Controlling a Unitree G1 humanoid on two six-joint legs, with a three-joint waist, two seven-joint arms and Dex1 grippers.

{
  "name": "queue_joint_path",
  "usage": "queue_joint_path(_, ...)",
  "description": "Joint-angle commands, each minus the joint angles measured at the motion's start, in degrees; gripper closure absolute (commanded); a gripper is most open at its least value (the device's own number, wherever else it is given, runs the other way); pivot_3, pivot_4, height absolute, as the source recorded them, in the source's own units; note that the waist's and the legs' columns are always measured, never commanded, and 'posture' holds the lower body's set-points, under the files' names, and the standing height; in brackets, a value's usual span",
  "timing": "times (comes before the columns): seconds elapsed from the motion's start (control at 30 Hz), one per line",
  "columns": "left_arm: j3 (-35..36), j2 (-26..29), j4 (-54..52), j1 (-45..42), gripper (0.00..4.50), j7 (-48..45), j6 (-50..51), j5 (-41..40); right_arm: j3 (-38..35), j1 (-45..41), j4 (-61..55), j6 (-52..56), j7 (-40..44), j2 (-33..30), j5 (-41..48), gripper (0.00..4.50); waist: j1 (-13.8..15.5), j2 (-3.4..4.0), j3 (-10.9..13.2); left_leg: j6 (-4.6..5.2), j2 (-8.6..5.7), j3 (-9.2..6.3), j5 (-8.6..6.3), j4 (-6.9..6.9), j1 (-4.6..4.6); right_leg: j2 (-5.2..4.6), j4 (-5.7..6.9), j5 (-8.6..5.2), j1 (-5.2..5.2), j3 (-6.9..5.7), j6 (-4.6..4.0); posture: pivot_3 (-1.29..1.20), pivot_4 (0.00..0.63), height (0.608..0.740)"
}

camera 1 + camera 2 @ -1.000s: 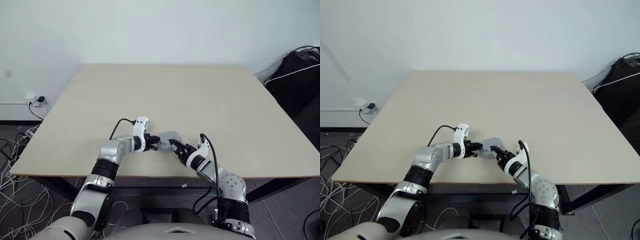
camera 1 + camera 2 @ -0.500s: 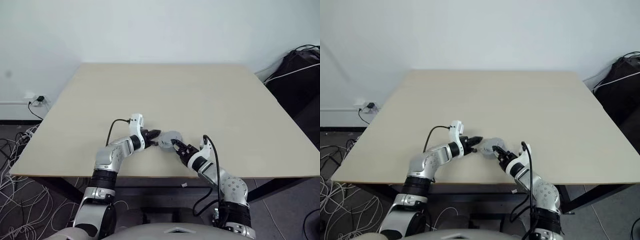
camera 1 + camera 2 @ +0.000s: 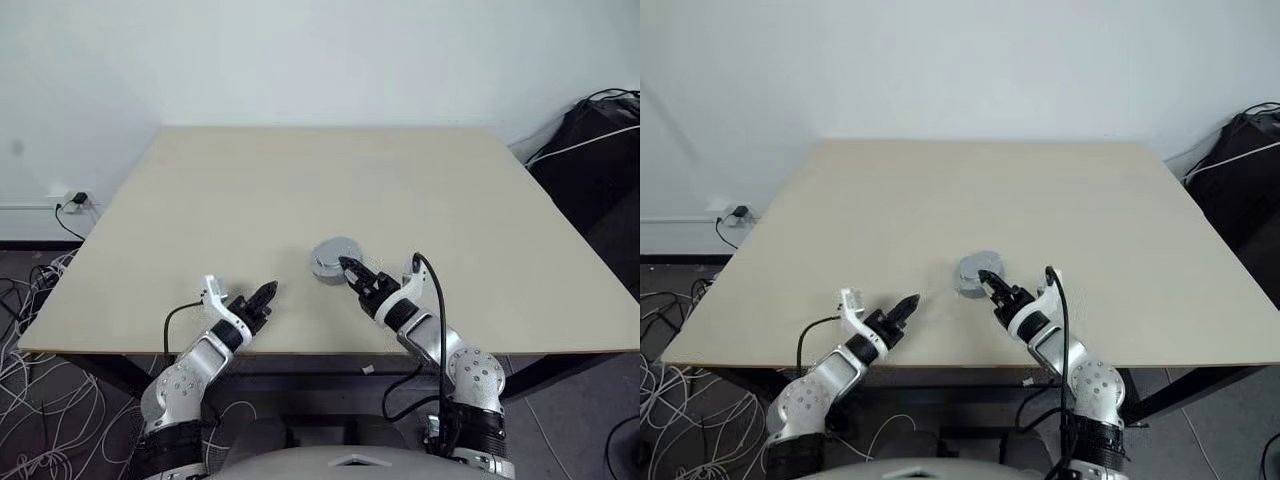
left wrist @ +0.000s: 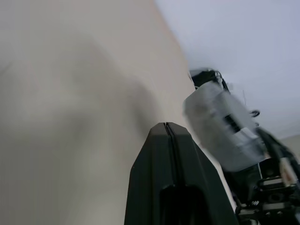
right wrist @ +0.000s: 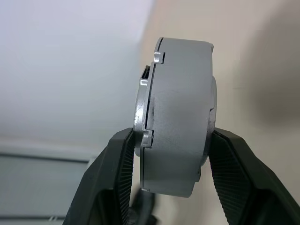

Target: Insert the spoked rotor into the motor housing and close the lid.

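Holding the closed motor housing point(image 5: 176, 117) in my right tool point(image 3: 352, 270), I have its two black fingers point(image 5: 110, 180) part open and pressed on the two flat faces, with the lid point(image 5: 143, 110) seated against the body along a thin seam. It looks to me like a stiff, solid metal puck, fairly heavy for its size and smooth enough to slip, so I judge the faces a better hold than the round rim. It hangs just above the table point(image 3: 330, 180), near the front middle, its flat faces roughly level. My left tool point(image 3: 263, 294) is empty with its fingers pressed together, low by the front edge and well apart from the housing
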Motion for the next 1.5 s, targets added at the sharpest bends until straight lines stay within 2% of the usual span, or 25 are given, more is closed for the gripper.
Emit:
queue_joint_path(0.03,1.65,-2.46,-2.53,1.31,3.93,0.02,1.55,-7.3,1.71,-3.21,-4.21,-0.7,-0.16,3.31,4.63,2.4,-0.01,-0.04,0.03,-0.01,0.0,0.0,0.01,0.01,0.01,0.01,0.0,0.0,0.01,0.0,0.0,0.0,0.0,0.74)
queue_joint_path(0.2,3.01,-3.64,-3.14,3.28,2.32,0.12,3.42,-17.14,3.31,-3.75,-3.93,-0.96,-0.94,2.39,5.85,2.4,-0.03,-0.08,0.06,0.14,0.02,0.0,0.12,0.02,0.02,0.05,0.0,-0.01,-0.01,0.0,0.01,0.0,0.0,0.74)
queue_joint_path(0.43,2.21,-3.0,-1.87,5.86,0.03,-2.05,4.87,-25.81,4.23,-3.31,-3.02,-0.63,-0.83,1.71,6.71,2.4,-0.08,-0.11,0.1,-0.07,0.01,0.01,0.26,0.02,0.02,0.09,-0.01,-0.01,0.02,0.01,-0.01,0.0,0.0,0.74)
queue_joint_path(0.73,-0.72,-5.4,-0.12,8.02,0.03,-0.12,4.26,-30.04,5.69,-1.59,-2.0,3.33,-0.65,0.98,9.4,2.4,-0.11,-0.15,0.14,-0.02,0.06,0.01,0.3,0.02,0.02,0.17,-0.01,-0.03,0.04,0.05,-0.04,0.0,0.0,0.74)
queue_joint_path(1.5,-4.81,-3.76,-1.34,8.19,0.03,2.79,2.49,-35.45,8.14,0.36,1.1,9.33,-2.11,-0.92,16.11,2.4,-0.08,-0.21,0.2,-0.04,0.09,0.01,0.12,0.02,0.05,0.19,-0.04,-0.05,0.02,0.05,-0.06,0.0,0.0,0.74)
